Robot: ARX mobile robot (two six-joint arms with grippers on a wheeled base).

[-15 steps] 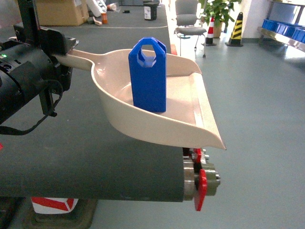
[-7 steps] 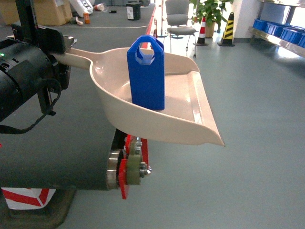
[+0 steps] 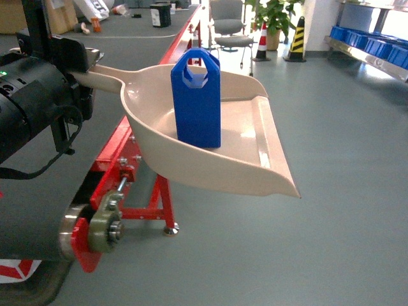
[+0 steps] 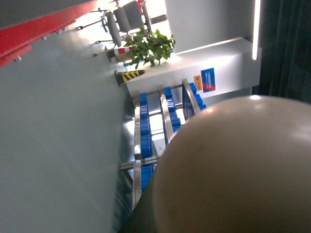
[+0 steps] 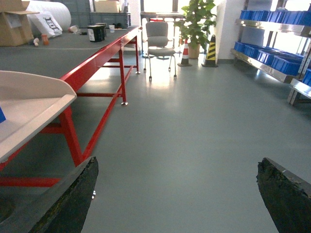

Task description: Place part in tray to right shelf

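Item one: your left gripper (image 3: 80, 76), jaws closed on the long handle of the tray (image 3: 255, 172), which extended from those jaws out over the grey floor (image 3: 344, 191).

Item two: the part (image 3: 196, 99), blue, stood upright inside the tray, just beyond the left jaws, touching the tray's bottom and clear of the flat lip.

Item three: your right gripper (image 5: 177, 194), jaws spread wide with nothing between them; only bare floor showed in the gap. The tray's edge sat to the left of those jaws, apart from them.

Item four: the right shelf (image 5: 272, 70), steel, carrying blue crates (image 5: 257, 51), stood well beyond the right jaws and to their right.

Item five: a red-framed conveyor surface (image 3: 115, 153) lay below the left jaws.
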